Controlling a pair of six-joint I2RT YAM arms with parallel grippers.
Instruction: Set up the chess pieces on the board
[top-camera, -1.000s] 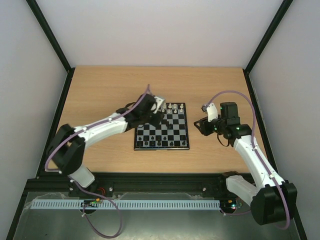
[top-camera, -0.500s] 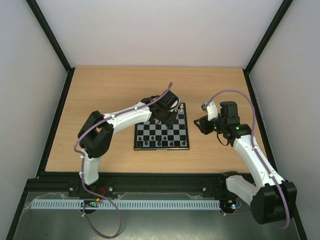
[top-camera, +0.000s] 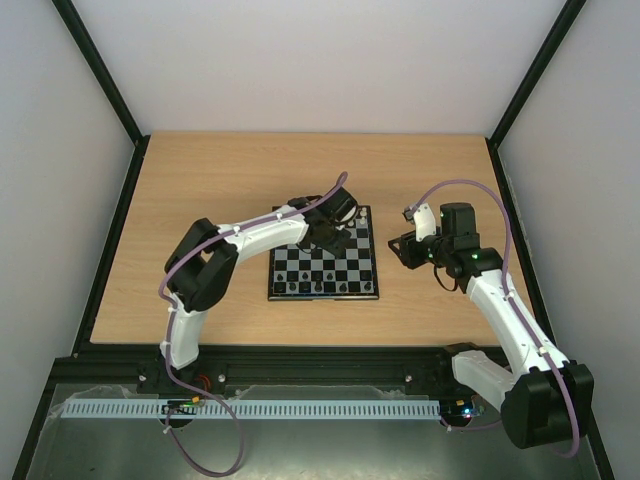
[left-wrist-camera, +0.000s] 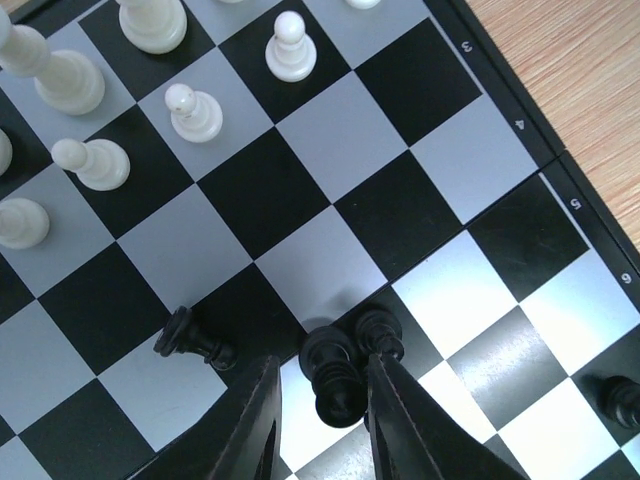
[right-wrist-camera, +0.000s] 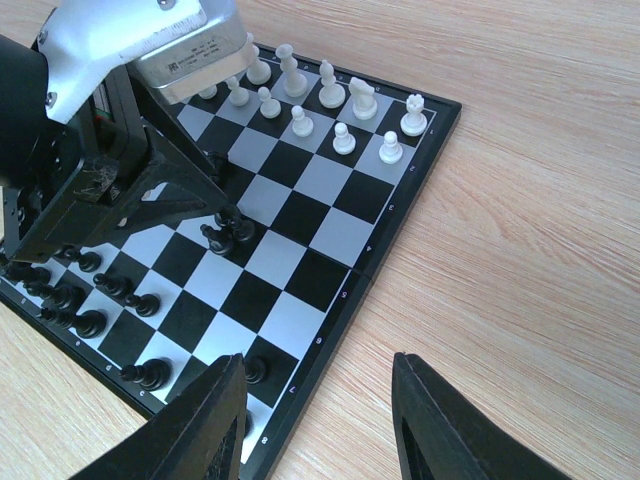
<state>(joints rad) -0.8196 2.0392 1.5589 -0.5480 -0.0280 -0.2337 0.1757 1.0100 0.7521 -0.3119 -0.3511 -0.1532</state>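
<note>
The board (top-camera: 322, 297) lies mid-table, with white chess pieces (top-camera: 345, 213) along its far rows and black ones (top-camera: 320, 287) along the near rows. My left gripper (left-wrist-camera: 322, 375) reaches low over the board's middle, also seen from the top (top-camera: 330, 238). Its jaws are narrowly open round a tilted black piece (left-wrist-camera: 335, 385); that piece lies against the right finger (left-wrist-camera: 395, 420) and a gap shows on the left. A second black piece (left-wrist-camera: 378, 330) stands just beyond, and another (left-wrist-camera: 190, 340) lies toppled to the left. My right gripper (right-wrist-camera: 318, 375) hangs open and empty over the bare table beside the board's right rim (right-wrist-camera: 400, 215).
Bare wooden tabletop (top-camera: 200, 190) surrounds the board. Black frame posts and pale walls (top-camera: 60, 200) close in the left, right and back. Several white pawns (left-wrist-camera: 195, 112) stand near the left gripper's far side.
My left arm has swung from the board's left part to its far middle and come down over the black pieces, and its jaws have narrowed. The right arm has not moved.
</note>
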